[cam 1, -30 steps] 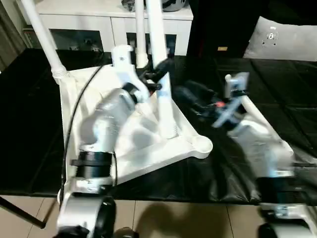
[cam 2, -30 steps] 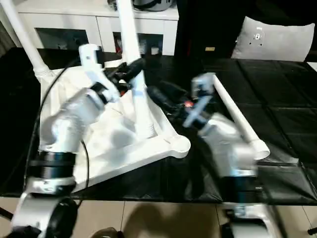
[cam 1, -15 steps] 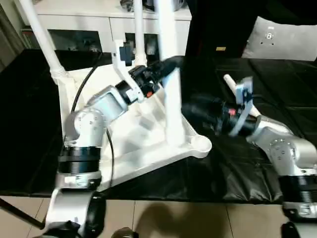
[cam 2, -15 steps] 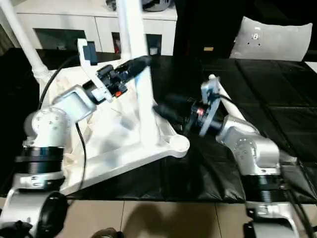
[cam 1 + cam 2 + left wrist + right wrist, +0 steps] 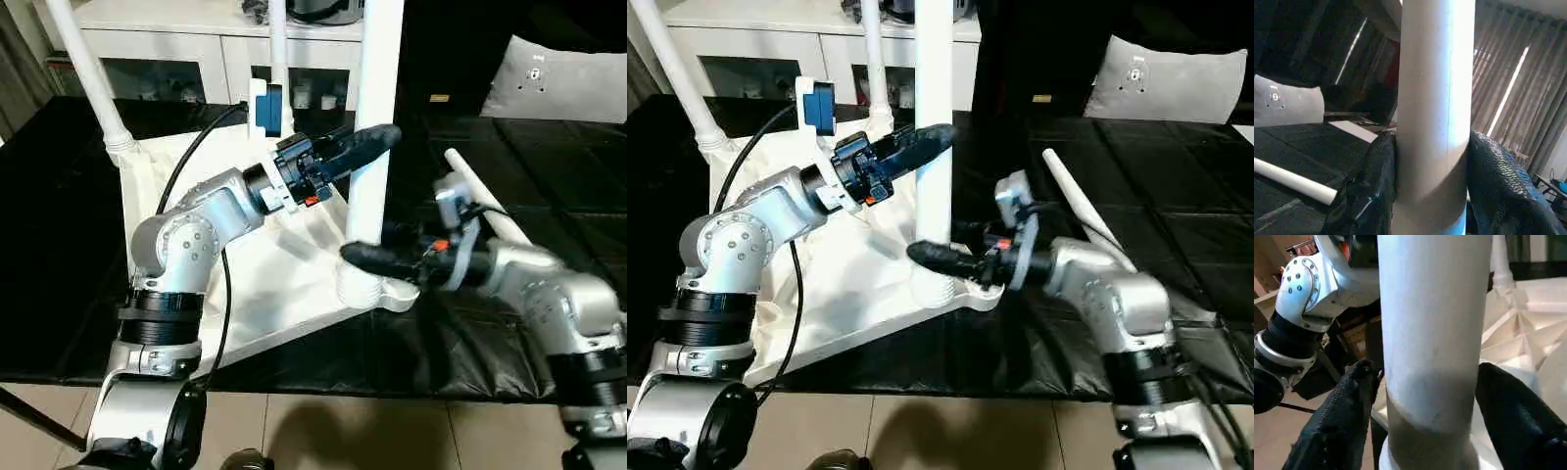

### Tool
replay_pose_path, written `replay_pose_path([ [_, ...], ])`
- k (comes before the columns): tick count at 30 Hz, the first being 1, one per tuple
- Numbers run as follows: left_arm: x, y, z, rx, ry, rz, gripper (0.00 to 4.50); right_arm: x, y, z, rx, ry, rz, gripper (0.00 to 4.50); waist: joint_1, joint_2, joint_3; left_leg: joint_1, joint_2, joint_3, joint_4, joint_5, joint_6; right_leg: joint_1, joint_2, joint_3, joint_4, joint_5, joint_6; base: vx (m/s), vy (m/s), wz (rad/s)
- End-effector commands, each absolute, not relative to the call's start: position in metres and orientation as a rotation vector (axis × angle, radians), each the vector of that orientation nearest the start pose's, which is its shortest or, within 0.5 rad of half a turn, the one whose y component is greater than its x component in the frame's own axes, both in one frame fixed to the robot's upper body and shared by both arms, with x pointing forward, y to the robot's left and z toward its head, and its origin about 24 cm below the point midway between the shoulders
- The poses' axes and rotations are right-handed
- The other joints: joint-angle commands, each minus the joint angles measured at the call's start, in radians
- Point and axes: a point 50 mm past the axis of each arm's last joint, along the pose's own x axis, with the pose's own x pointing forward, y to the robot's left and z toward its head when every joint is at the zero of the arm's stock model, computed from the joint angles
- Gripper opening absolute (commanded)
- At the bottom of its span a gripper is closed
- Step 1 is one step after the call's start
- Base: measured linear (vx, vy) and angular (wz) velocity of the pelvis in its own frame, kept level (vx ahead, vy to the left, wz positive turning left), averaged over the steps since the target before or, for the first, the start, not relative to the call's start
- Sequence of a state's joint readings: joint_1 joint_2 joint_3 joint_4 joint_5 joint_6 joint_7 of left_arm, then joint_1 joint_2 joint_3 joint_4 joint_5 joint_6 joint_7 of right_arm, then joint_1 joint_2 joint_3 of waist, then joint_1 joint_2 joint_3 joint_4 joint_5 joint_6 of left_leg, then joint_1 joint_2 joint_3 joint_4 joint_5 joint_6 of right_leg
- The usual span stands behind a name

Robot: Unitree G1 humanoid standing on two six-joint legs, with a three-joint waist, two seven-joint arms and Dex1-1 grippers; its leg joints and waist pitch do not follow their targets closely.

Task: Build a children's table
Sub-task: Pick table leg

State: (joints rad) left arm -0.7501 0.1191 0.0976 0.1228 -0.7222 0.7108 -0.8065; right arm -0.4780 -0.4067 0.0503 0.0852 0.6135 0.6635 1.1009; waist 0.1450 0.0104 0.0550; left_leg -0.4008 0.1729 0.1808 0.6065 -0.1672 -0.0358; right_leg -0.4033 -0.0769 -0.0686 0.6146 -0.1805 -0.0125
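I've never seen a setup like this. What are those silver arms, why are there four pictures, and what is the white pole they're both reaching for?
The silver arms belong to a humanoid robot. Two pictures come from cameras in its head, looking down over the arms; the other two sit on its wrists, looking along each gripper's black fingers.

On the black work surface lies a white table top, upside down, ribs showing. Two legs already stand at its far corners; a spare leg lies on the surface.

The left gripper is closed around an upright leg, which stands at the near corner socket. The right gripper has its fingers on either side of that leg, low down near the socket.
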Motion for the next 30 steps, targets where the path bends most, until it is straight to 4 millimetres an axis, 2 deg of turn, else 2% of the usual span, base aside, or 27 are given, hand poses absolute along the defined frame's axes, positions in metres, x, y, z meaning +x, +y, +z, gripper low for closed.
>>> replay_pose_path([
  [1, 0.321, 0.077, 0.206, -0.499, -0.102, -1.289, 1.77, 0.293, -0.135, 0.125, 0.280, 0.218, 1.325, 2.98, 0.000, -0.017, -0.077, 0.026, 0.055, -0.020, -0.066, -0.133, 0.037, 0.051, -0.077, 0.044, -0.066, -0.177, -0.190, 0.000, 0.000, 0.00],
  [7, 0.321, 0.076, 0.203, -0.491, -0.097, -1.287, 1.77, 0.294, -0.132, 0.122, 0.279, 0.219, 1.323, 2.50, 0.000, -0.015, -0.075, 0.027, 0.056, -0.020, -0.067, -0.146, 0.032, 0.050, -0.077, 0.044, -0.069, -0.201, -0.187, 0.000, 0.000, 0.00],
  [11, 0.321, 0.076, 0.201, -0.485, -0.085, -1.280, 1.77, 0.293, -0.131, 0.122, 0.285, 0.218, 1.328, 2.10, 0.000, -0.015, -0.077, 0.027, 0.056, -0.020, -0.066, -0.138, 0.032, 0.051, -0.077, 0.044, -0.066, -0.185, -0.188, 0.000, 0.000, 0.00],
  [14, 0.324, 0.075, 0.194, -0.436, -0.053, -1.237, 1.77, 0.292, -0.131, 0.120, 0.277, 0.223, 1.322, 1.95, 0.000, -0.016, -0.076, 0.026, 0.056, -0.021, -0.067, -0.141, 0.031, 0.051, -0.077, 0.044, -0.067, -0.189, -0.182, 0.000, 0.000, 0.00],
  [15, 0.326, 0.076, 0.194, -0.435, -0.058, -1.217, 2.12, 0.292, -0.130, 0.119, 0.274, 0.224, 1.317, 1.93, 0.000, -0.015, -0.076, 0.026, 0.056, -0.020, -0.067, -0.140, 0.031, 0.050, -0.077, 0.045, -0.067, -0.188, -0.182, 0.000, 0.000, 0.00],
  [17, 0.327, 0.077, 0.194, -0.433, -0.063, -1.201, 2.47, 0.293, -0.130, 0.118, 0.264, 0.220, 1.298, 1.91, 0.000, -0.013, -0.076, 0.026, 0.056, -0.021, -0.067, -0.143, 0.028, 0.050, -0.079, 0.045, -0.068, -0.195, -0.181, 0.000, 0.000, 0.00],
  [22, 0.322, 0.078, 0.189, -0.402, -0.066, -1.208, 2.68, 0.300, -0.127, 0.116, 0.220, 0.182, 1.212, 1.89, -0.004, -0.012, -0.076, 0.026, 0.057, -0.022, -0.069, -0.151, 0.014, 0.049, -0.078, 0.044, -0.068, -0.197, -0.179, 0.000, 0.000, 0.00],
  [23, 0.322, 0.078, 0.188, -0.391, -0.066, -1.202, 2.87, 0.300, -0.127, 0.116, 0.214, 0.176, 1.204, 1.89, -0.005, -0.013, -0.076, 0.027, 0.057, -0.022, -0.069, -0.151, 0.014, 0.049, -0.078, 0.045, -0.067, -0.194, -0.179, 0.000, 0.000, 0.00],
  [26, 0.326, 0.080, 0.183, -0.315, -0.100, -1.084, 2.98, 0.309, -0.124, 0.117, 0.168, 0.130, 1.103, 1.89, -0.006, -0.011, -0.075, 0.028, 0.059, -0.023, -0.071, -0.161, 0.008, 0.047, -0.079, 0.046, -0.070, -0.201, -0.164, 0.000, 0.000, 0.00],
  [30, 0.329, 0.072, 0.180, -0.260, -0.118, -0.972, 3.30, 0.317, -0.118, 0.116, 0.200, 0.101, 1.011, 1.89, -0.009, -0.013, -0.074, 0.029, 0.060, -0.021, -0.074, -0.175, 0.003, 0.046, -0.077, 0.047, -0.074, -0.209, -0.164, 0.000, 0.000, 0.00],
])
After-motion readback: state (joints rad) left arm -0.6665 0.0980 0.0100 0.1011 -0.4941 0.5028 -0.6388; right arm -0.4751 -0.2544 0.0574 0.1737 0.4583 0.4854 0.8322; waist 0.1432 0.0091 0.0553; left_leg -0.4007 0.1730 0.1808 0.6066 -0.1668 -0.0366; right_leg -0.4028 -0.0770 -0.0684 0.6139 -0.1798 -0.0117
